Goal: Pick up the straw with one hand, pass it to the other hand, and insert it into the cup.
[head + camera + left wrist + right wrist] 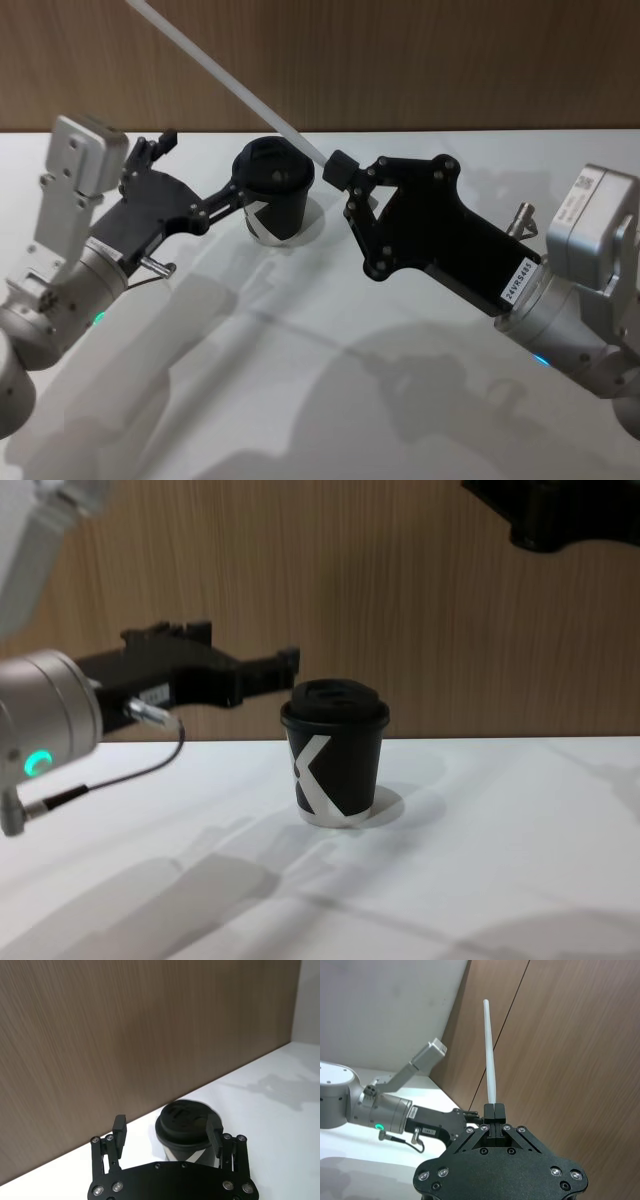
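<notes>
In the clamped right gripper [339,169], straw [230,83]

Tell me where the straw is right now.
In the head view the straw is pinched at its lower end by the right gripper, slanting up toward the robot's left above the cup, not yet in its lid.

a white table [300,400] with a smooth, matte top spreads across the whole foreground, and soft grey shadows [420,365] lie in broad patches over its near half. a wall of brown wood-grain panelling [450,60] rises straight from the table's far edge, its grain running upright from that edge. a plain white wall [390,1010] meets the panelling at a corner beyond one end of the table.
</notes>
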Robot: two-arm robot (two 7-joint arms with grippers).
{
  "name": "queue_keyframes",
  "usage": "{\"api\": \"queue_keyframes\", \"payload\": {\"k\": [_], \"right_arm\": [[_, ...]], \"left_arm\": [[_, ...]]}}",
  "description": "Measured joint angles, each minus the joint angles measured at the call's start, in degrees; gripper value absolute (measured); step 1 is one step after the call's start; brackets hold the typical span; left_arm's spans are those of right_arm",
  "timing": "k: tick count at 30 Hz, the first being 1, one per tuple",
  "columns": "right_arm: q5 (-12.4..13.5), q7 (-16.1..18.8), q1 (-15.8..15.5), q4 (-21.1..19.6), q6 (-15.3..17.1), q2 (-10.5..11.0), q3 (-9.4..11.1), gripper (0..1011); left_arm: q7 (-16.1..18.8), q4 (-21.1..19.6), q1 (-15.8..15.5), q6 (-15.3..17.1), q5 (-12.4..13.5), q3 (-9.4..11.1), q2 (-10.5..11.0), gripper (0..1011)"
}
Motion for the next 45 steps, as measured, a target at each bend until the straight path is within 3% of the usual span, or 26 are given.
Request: {"api": "queue_keyframes", "payload": {"k": [9, 16, 23, 35, 45], "right_arm": [[0.06, 0.03, 0.05, -0.07, 0.06, 0.0, -0.08, 1], [0.08, 0.03, 0.08, -0.11, 0.06, 0.0, -0.12, 1], [0.08, 0.02, 0.08, -0.13, 0.06, 0.0, -0.15, 1], [0.08, 0.02, 0.08, -0.12, 0.05, 0.0, -0.15, 1], [0.07, 0.02, 0.08, -0.12, 0.05, 0.0, -0.14, 1]], "left_arm": [[-5.83, -3.63, 1.75, -0.94, -7.41, -3.77, 1.65, 1003], [-11.46, -6.14, 3.67, -1.4, -15.49, -7.61, 3.16, 1003], [-15.56, -7.35, 4.83, -1.26, -21.93, -10.14, 4.17, 1003], [-22.88, -7.0, 4.48, 0.5, -31.16, -11.35, 5.07, 1003], [-28.27, -5.53, 2.89, 1.65, -35.45, -10.35, 5.44, 1003]]}}
